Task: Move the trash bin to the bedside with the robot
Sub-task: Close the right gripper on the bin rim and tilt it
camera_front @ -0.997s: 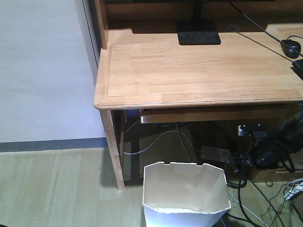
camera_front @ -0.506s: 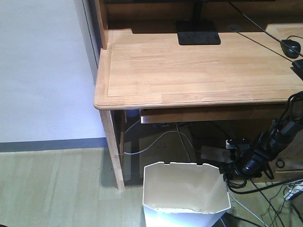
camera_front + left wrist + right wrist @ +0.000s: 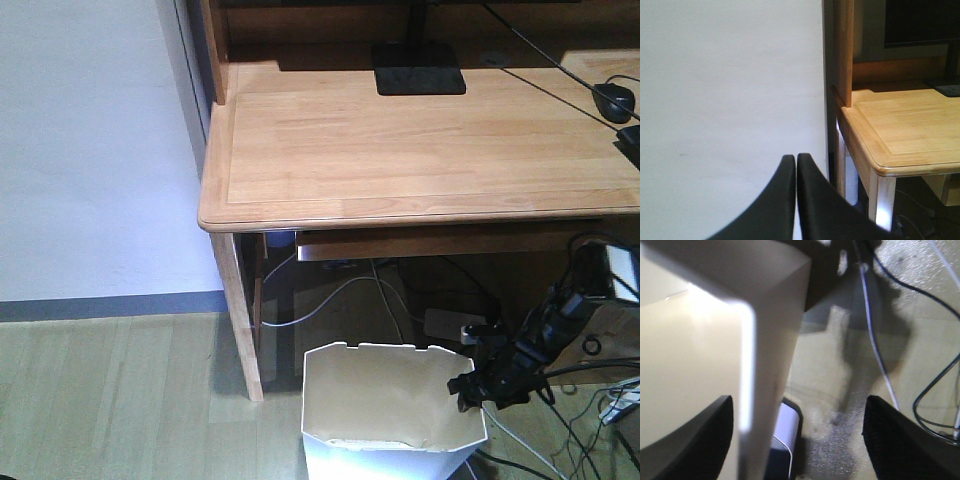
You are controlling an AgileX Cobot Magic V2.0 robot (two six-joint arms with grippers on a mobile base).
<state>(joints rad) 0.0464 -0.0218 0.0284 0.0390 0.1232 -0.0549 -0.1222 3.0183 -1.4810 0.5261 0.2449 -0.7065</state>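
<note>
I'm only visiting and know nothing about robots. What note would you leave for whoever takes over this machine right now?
Left gripper: fingers shut, empty, facing the white wall beside the desk.
Right gripper: fingers open, one inside and one outside a side wall of the trash bin, not closed on it.
Trash bin stands on the floor by the desk; no bed in view.
Done: reaching the bin. Left: grip it, bring it to the bedside.
</note>
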